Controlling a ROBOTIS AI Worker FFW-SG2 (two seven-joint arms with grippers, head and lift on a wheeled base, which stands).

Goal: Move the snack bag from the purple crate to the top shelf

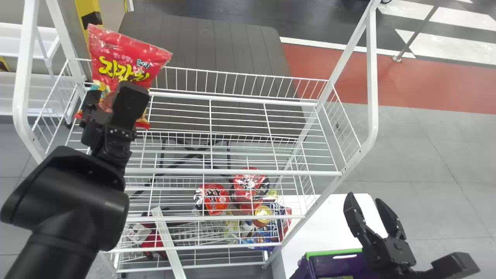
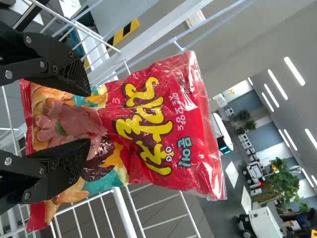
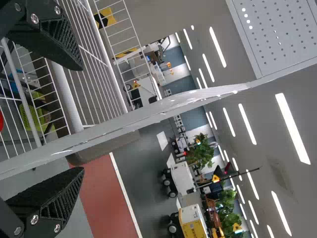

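Head view, and the snack bag [image 1: 126,66] is up at the left end of the top shelf [image 1: 232,102], out of the purple crate [image 1: 333,265], which sits down by the white table's near edge [image 1: 329,224]. The left tool [image 2: 90,117] has it! Look at the left wrist view: two black fingers easing open on the lower half, film and filling still between them, the upper half rising free past the tips. Over on the right, the other tool [image 1: 364,196] waits near the crate, its fingers apart with nothing between.

What a light customer this looks to be: a puffy pillow, soft in the middle, stiffer along the flat seals, its glossy film likely slick. Squeeze too hard and the contents could crumble or a seam could pop; too gently and it may slip or swivel. That broad grip low on the belly looked sound, leaving the top seal clear.

And the pose? Near upright, long axis running from bottom seal to top seal, top end up, the whole bag tilted a little, printed front turned towards the robot. Whether the bottom seal touches the shelf wires, I cannot tell. Next call, by my reckoning: open the fingers fully, then back away.
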